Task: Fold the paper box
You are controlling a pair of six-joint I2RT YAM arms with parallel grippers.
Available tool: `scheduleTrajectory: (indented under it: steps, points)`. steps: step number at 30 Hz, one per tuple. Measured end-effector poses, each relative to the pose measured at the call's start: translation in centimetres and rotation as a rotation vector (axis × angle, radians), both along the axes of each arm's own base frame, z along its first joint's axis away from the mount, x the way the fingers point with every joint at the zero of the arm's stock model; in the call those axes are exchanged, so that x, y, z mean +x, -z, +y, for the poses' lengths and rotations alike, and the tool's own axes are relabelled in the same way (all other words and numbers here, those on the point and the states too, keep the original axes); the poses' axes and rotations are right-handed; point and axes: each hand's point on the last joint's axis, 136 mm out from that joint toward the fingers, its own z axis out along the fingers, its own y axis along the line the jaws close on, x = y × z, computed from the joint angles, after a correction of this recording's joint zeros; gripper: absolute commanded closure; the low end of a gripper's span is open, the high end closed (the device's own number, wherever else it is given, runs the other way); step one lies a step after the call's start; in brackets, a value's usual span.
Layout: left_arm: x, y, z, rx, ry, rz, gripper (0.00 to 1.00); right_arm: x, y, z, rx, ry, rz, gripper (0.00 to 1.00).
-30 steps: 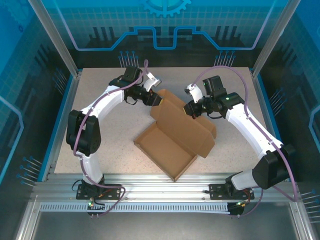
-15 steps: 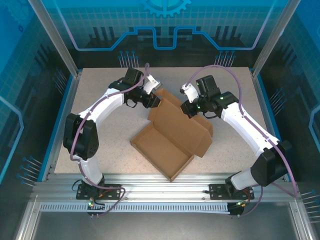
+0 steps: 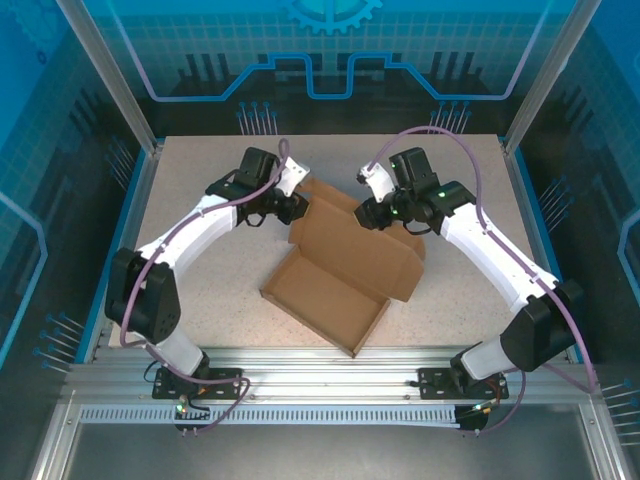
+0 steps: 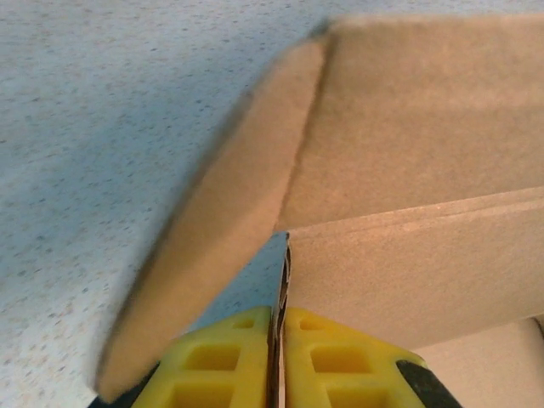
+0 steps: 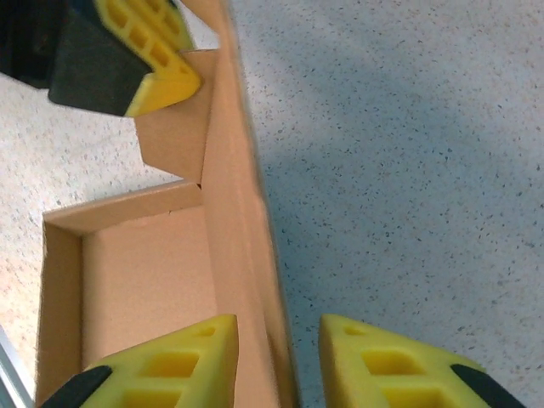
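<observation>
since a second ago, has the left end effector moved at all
Yes. In the top view the left end effector, shut on a flap of the paper box, has shifted left, toward the left edge of the table.

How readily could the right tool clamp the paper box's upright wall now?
Likely yes: the right tool stands open astride that wall of the paper box, one finger inside, one over the table, nothing between. The left tool is shut on the box farther along.

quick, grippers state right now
left gripper: shut on the box edge
right gripper: open, box wall between its fingers
</observation>
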Motion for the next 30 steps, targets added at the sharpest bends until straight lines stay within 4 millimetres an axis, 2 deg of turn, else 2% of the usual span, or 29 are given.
scheduleTrajectory:
  steps: [5, 8, 11, 14, 17, 22, 25, 30]
  points:
    - [0.1, 0.1, 1.2, 0.015, -0.078, -0.032, 0.87, 0.3, -1.8, -2.1, 0.044, 0.064, -0.024, 0.55]
    - [-0.1, 0.5, 2.0, 0.019, -0.13, -0.045, 0.85, -0.4, -2.9, -4.4, 0.078, 0.129, -0.05, 0.53]
    - [-0.3, 1.0, 2.7, 0.022, -0.173, -0.049, 0.84, -1.6, -3.1, -6.7, 0.111, 0.201, -0.054, 0.51]
    - [-0.3, 1.2, 3.2, 0.014, -0.204, -0.053, 0.84, -2.3, -2.6, -8.4, 0.134, 0.266, -0.035, 0.49]
    - [-0.4, 1.2, 3.4, 0.009, -0.219, -0.058, 0.84, -2.5, -1.5, -9.7, 0.146, 0.324, -0.001, 0.42]
    - [-0.3, 1.2, 3.5, 0.0, -0.236, -0.055, 0.84, -1.7, -0.3, -11.7, 0.17, 0.414, 0.05, 0.4]
    - [-0.3, 1.2, 3.5, -0.002, -0.236, -0.058, 0.84, -1.1, 0.3, -12.2, 0.191, 0.441, 0.079, 0.39]
    - [-0.3, 1.2, 3.5, -0.002, -0.236, -0.058, 0.84, -0.5, 2.1, -11.9, 0.213, 0.44, 0.138, 0.38]
